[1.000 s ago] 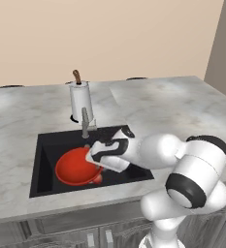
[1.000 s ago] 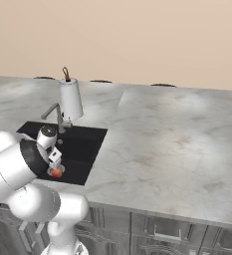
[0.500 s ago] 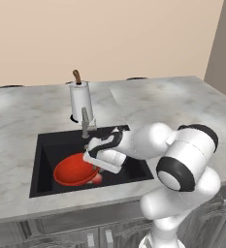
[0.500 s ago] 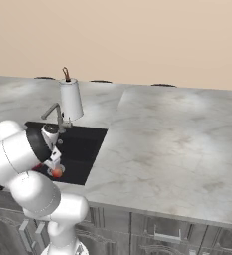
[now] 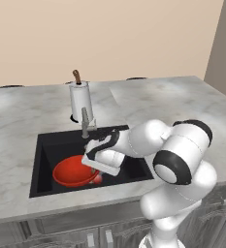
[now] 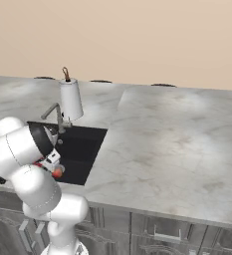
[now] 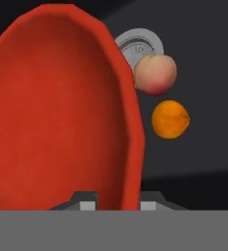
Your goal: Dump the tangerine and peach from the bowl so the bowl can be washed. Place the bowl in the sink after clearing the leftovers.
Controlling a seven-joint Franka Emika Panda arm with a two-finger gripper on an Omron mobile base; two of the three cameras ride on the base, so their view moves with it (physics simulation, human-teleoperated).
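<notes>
**Bowl held by its rim low in the sink, fruit lying loose beside it**

The gripper (image 5: 96, 164) reaches down into the sink (image 5: 46, 145), and its two fingertips (image 7: 88, 203) straddle the near rim of the bowl (image 5: 71, 170), one pad inside the wall and one outside, pinching it. In the hand view the bowl (image 7: 57, 112) extends away from the fingers along the line of the gripper, its hollow open to one side and empty. In the left base view it sits low toward the sink's front edge, left of the hand; whether its base already touches the sink floor cannot be told.

The peach (image 7: 156, 73) and the tangerine (image 7: 170, 119) lie on the black sink floor outside the bowl, on the side of its outer wall. The peach partly covers the round metal drain (image 7: 137, 45), close to the rim; the tangerine lies just beside the peach and clear of the rim. A small reddish fruit (image 5: 98, 178) shows at the sink's front edge under the hand, and also in the right base view (image 6: 57, 173).

The faucet (image 5: 86, 122) rises from the sink's back edge, just behind the wrist, with a paper towel roll (image 5: 79, 100) on the counter (image 5: 172, 101) behind it. Judged from this layout, the dumping is done and only setting the bowl down and release remain; a straight lift of the hand should clear the faucet.
</notes>
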